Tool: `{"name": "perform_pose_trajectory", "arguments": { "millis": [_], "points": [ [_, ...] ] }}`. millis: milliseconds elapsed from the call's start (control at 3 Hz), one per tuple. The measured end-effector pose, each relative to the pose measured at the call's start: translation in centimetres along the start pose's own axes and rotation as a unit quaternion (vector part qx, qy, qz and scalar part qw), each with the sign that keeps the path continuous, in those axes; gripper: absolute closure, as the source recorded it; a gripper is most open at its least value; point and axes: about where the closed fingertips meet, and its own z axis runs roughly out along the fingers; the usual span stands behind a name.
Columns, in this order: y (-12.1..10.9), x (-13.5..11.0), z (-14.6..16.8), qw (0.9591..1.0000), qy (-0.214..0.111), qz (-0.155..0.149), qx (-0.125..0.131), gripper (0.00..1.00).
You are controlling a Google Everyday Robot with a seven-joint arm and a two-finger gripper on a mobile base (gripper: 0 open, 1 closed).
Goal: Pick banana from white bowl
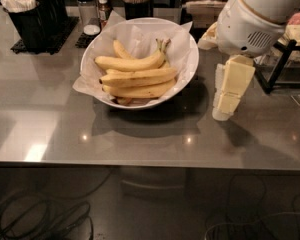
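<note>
Grey counter (pixel 50 129), end effector (pixel 223 110) right of banana (pixel 140 90)

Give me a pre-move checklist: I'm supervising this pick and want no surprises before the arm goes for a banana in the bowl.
1. Fruit in place: ok. Several bananas lie stacked in the white bowl.
2. Gripper over the target: not ok. The gripper hangs to the right of the bowl, well above the table, not above the fruit.
3. Way across: ok. Nothing stands on the table between gripper and bowl.
4. Top banana uncovered: ok. The paper liner lies under and behind the fruit, not over it.
5. Which banana carries the dark bruises: cannot tell.
</note>
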Motion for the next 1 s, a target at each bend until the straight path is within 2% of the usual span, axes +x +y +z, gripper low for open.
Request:
{"name": "perform_pose_trajectory", "arguments": {
  "millis": [333,667,1000],
  "points": [
    [-0.9,-3.6,2.5,0.9982,-0.027,-0.037,-0.039,0.0],
    [-1.1,-3.5,2.3,0.9986,-0.029,-0.031,-0.03,0.0],
    [-2.1,-3.9,2.5,0.9981,-0.05,-0.032,-0.019,0.0]
  ]
}}
